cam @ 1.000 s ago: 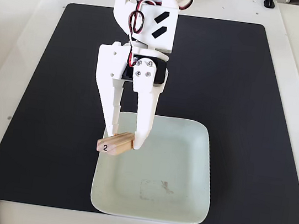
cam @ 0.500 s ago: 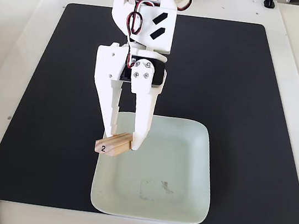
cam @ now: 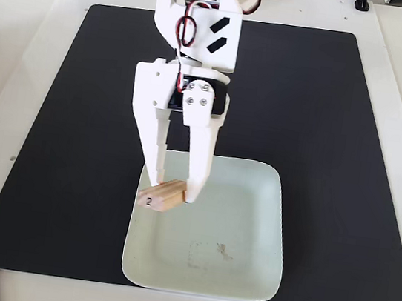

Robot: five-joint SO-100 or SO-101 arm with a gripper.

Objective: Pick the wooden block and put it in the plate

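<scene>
In the fixed view, your gripper [cam: 174,189] is clamped on the wooden block [cam: 161,195], one finger on each long side, with the end marked "2" pointing toward the desk's near-left corner. The block hangs near the plate's [cam: 264,234] far-left rim, wholly within the dish's outline. Whether it touches the rim cannot be told from this angle.

You are in the carrying step, not quite ready to let go. A release here would probably leave the block tipping on the raised rim. Bring the arm a little further toward the desk's near edge and to the right, so the whole block sits over the flat floor of the plate, around the scuff marks [cam: 218,252]. Then lower until it is just above the surface before you part the fingers, so it settles rather than bounces.
</scene>
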